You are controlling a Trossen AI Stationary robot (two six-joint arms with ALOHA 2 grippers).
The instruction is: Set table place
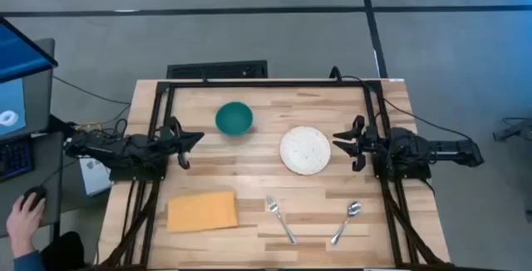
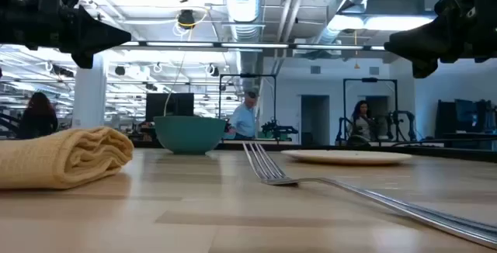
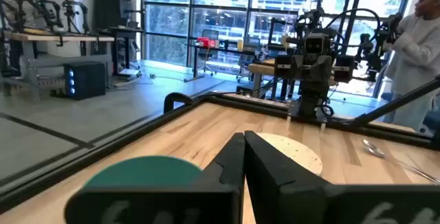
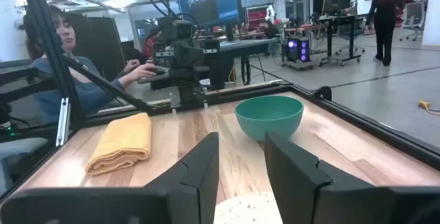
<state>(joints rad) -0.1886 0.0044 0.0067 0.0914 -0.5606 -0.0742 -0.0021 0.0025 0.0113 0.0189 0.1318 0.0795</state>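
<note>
The pale wooden tabletop [image 1: 249,171] carries a teal bowl [image 1: 233,118], a white speckled plate [image 1: 305,150], a folded yellow-orange cloth [image 1: 202,211], a fork [image 1: 280,218] and a spoon [image 1: 347,221], each resting on the wood. My left gripper [image 1: 198,138] hovers at the table's left side, shut and empty, pointing toward the bowl [image 3: 137,176] and plate [image 3: 292,152]. My right gripper [image 1: 337,141] hovers at the right side, just beside the plate's edge, open and empty [image 4: 240,152]. Both hang above the table in the low view.
Black frame rails [image 1: 266,84] run along the table's far edge and down both sides. The cloth [image 2: 66,156] and fork [image 2: 268,168] lie near the front edge. A person sits at a desk to the left [image 1: 25,221]; others show in the room beyond.
</note>
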